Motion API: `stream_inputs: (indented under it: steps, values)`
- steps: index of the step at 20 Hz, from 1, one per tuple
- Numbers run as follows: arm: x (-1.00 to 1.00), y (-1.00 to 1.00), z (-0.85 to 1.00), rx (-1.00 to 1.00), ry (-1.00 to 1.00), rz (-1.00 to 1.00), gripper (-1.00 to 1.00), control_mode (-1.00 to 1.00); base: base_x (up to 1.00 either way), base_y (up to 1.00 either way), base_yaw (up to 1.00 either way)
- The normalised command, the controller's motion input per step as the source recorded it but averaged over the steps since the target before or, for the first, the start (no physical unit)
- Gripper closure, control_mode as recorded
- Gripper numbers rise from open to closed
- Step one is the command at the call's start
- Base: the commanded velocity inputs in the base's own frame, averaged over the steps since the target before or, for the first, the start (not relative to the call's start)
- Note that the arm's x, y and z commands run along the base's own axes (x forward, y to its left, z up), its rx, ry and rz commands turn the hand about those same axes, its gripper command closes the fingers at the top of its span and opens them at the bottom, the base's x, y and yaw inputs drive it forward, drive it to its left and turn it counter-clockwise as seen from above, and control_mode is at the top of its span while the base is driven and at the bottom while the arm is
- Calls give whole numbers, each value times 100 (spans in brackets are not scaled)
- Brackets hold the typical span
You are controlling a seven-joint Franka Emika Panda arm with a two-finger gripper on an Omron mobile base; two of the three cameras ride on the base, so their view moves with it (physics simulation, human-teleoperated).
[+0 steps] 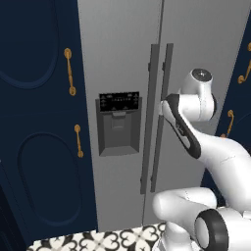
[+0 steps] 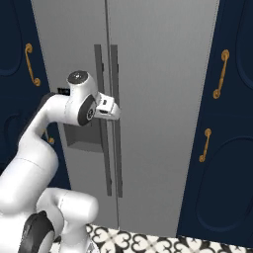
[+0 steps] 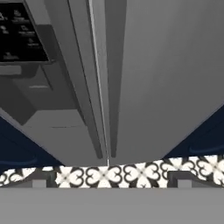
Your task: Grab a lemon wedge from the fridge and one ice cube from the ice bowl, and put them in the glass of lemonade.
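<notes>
Arm's bent up, tool (image 2: 116, 111) right at the closed fridge (image 2: 163, 99) handles (image 2: 114, 118), holding nothing; can't tell how open.

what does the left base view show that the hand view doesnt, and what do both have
Left base view alone: the robot arm reaching toward the fridge, with the gripper up by the right door handle, plus brass handles on the navy cabinets to either side.

Hand view alone: the two grey fingertips rising at the bottom, set wide apart, with the bottom ends of both handles above the patterned floor.

Both share: the closed grey fridge doors, the pair of dark vertical handles at the seam, the black dispenser panel with its recess, and the tiled floor.
</notes>
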Motion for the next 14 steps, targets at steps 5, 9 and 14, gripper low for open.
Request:
stream_inputs:
  steps: [5, 9, 14]
  values:
    - [100, -19, -56, 13, -1, 0, -100, -100, 0, 0, 0]
    - [56, -21, -33, 3, -1, 0, -100, -100, 0, 0, 0]
    - [89, 0, -7, 0, 2, -3, -100, -100, 0, 0, 0]
